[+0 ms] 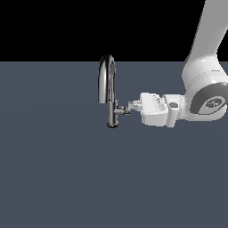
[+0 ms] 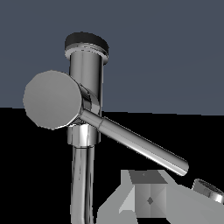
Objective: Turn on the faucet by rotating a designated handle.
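The faucet [image 1: 108, 84] is a chrome tap with a tall arched spout on a vertical stem, standing mid-scene. The handle [image 1: 123, 111] sticks out of the stem low down, toward the exterior view's right. My gripper [image 1: 132, 106] reaches in level from the right, its fingertips together and right at the handle's outer end, just above it. In the wrist view the stem [image 2: 86, 78] and the stub's round end [image 2: 51, 99] are close. The thin lever [image 2: 140, 143] slants away from them, ending just above my fingertips [image 2: 148, 199]. The fingers hold nothing.
The flat dark grey floor [image 1: 53, 178] lies all around the faucet. My white arm [image 1: 202, 89] comes down from the upper right in the exterior view. A chrome ring [image 2: 209, 190] shows beside my fingers in the wrist view.
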You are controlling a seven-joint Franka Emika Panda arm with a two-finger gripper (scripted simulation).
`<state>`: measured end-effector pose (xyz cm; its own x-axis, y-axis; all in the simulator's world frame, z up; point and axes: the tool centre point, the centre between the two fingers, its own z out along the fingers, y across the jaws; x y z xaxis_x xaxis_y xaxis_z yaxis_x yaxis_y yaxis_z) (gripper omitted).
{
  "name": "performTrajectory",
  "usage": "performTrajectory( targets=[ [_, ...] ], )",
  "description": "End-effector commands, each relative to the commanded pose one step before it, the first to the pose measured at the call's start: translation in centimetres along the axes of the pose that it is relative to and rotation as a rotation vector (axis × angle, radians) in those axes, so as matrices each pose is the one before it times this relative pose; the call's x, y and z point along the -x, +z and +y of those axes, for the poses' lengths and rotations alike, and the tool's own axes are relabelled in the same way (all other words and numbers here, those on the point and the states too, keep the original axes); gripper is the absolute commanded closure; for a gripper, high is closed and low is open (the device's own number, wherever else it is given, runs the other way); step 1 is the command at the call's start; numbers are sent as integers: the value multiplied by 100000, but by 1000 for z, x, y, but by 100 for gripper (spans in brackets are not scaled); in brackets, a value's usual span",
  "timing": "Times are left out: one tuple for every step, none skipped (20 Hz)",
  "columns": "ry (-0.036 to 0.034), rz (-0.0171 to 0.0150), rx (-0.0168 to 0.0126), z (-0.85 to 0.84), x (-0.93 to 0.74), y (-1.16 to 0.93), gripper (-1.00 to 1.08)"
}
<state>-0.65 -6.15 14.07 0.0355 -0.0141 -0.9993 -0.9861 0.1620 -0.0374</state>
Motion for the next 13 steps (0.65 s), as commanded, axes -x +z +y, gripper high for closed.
performTrajectory(
  targets=[
    [93,-38,175,163,-585,69,108],
    [188,-72,129,180,-617,63,108],
    [188,-72,129,178,-614,63,108],
    [188,-72,129,177,-611,63,108],
    [188,-72,129,175,-608,63,108],
    [185,-70,126,174,-602,62,108],
    [185,-70,126,172,-599,62,108],
    [181,-68,123,171,-593,60,108],
    [181,-68,123,169,-590,60,108],
    [177,-66,120,167,-584,59,108],
    [177,-66,120,165,-581,58,108],
    [177,-65,120,162,-577,58,108],
    [0,0,0,0,0,0,108]
  ],
)
